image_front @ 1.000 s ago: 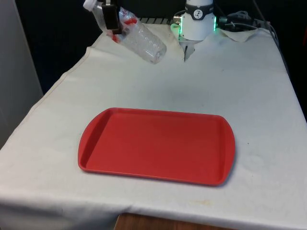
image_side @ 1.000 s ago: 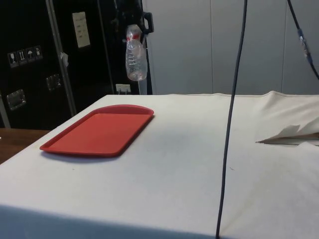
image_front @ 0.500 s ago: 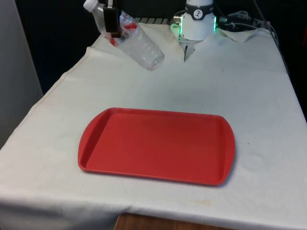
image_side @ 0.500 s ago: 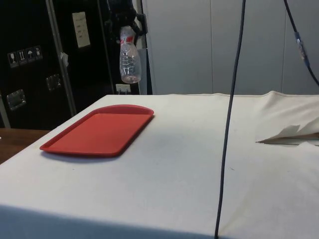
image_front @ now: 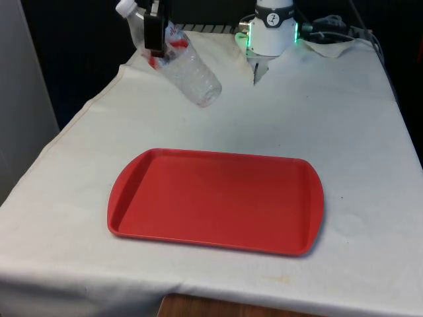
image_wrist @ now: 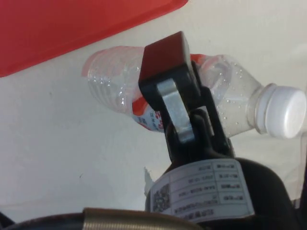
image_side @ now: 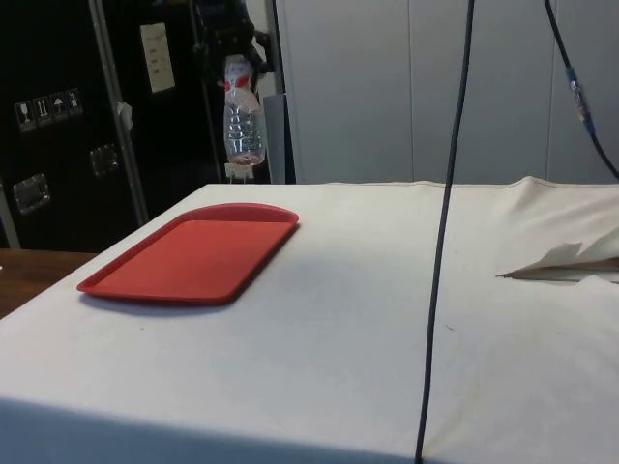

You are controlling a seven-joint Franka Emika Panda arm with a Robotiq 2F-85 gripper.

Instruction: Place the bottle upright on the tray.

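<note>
Jaws are clamping the clear crumpled plastic bottle with white cap and red label at the label band near its shoulder, carrying it in the air above the white-clothed bench. In the side view the bottle is hanging roughly base-down below the jaws; the front view is showing it tilted, base swinging out away from the jaws. The flat red plastic tray is sitting below and well apart from the jaws, nothing on it. Risk: thin wall is buckling under the grip, so the bottle could pivot between the jaws and land on an edge, then topple on release. Nothing is blocking the path to the tray; only a black cable is hanging in the side view's foreground.
</note>
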